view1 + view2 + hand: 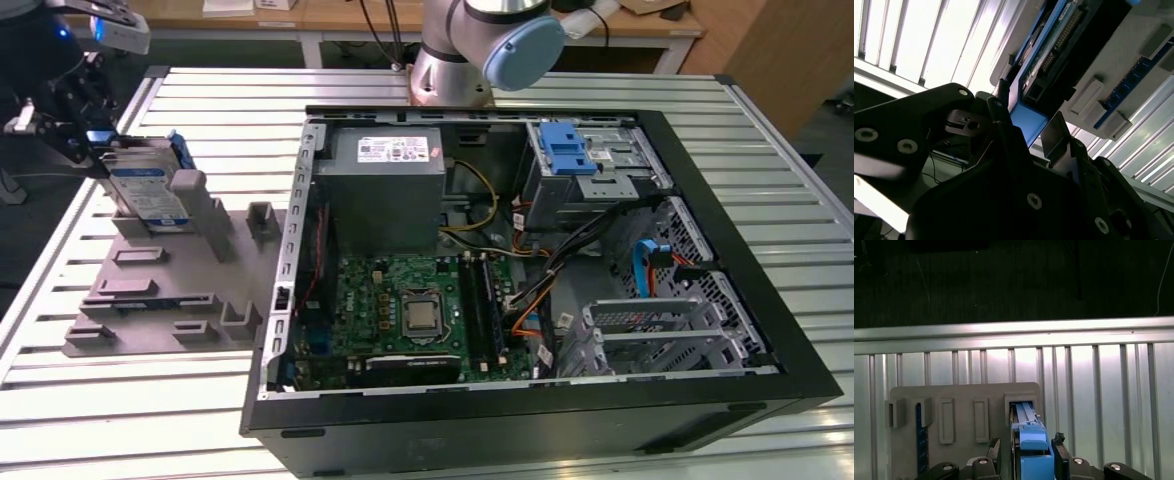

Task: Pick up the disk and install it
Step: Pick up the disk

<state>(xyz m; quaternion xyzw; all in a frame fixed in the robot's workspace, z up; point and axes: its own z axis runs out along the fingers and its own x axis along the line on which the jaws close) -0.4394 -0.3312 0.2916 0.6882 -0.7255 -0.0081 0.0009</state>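
Observation:
The disk (144, 190) is a silver drive with a white-and-blue label in a blue carrier. It stands on edge in a slot of the grey fixture (174, 290), at the exterior view's left. My gripper (100, 140) is at the disk's upper end. In the first wrist view the fingers (1058, 447) flank the blue carrier (1029, 432), with the gripper (1028, 446) still open around it. The second wrist view has the open gripper (1026, 127) around the carrier's corner, and the disk's circuit-board side (1051, 50) runs away from it. The disk's lower end sits in the fixture slot.
An open black computer case (747, 250) lies on the slatted metal table (94, 400), at the exterior view's right. Inside are a grey power supply box (387, 170), a green board (400, 310) and a metal bay with a blue latch (574, 150). The arm's base (461, 60) stands behind the case.

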